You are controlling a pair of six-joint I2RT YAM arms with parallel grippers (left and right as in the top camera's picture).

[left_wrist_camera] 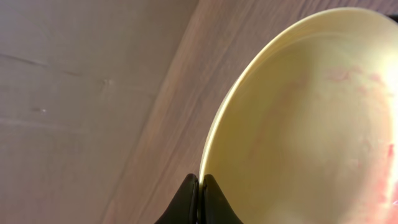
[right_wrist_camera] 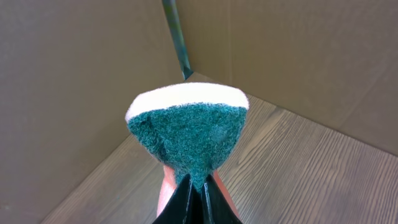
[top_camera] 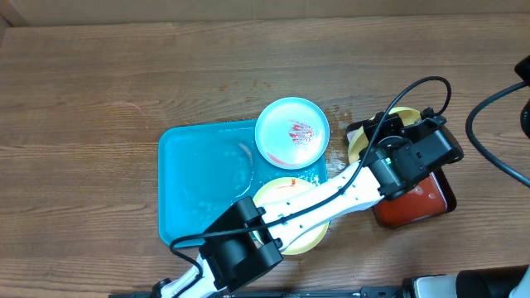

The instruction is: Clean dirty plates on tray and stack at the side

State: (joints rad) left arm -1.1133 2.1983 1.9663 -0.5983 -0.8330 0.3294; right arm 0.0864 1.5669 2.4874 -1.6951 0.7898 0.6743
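Three to clean: blue plate [top_camera: 291,132] at tray's [top_camera: 195,178] upper right, yellow plate [top_camera: 290,219] at its lower edge, third plate [left_wrist_camera: 311,124] right of tray, rim pinched by left gripper [left_wrist_camera: 200,185]. Probably light, stiff, slick; rim is best hold. Right gripper [right_wrist_camera: 199,186] clamps sponge [right_wrist_camera: 186,134].

You have a matt wood-grain table [top_camera: 99,74], a glossy plastic tray [top_camera: 190,182], smooth plastic plates [top_camera: 277,136], and a rough-fibred, foam-backed sponge [right_wrist_camera: 186,134].

table [top_camera: 99,83]: brown wood grain | lying on it: turquoise tray [top_camera: 199,182], near the middle | black tray [top_camera: 450,192] with red liquid, just right of it
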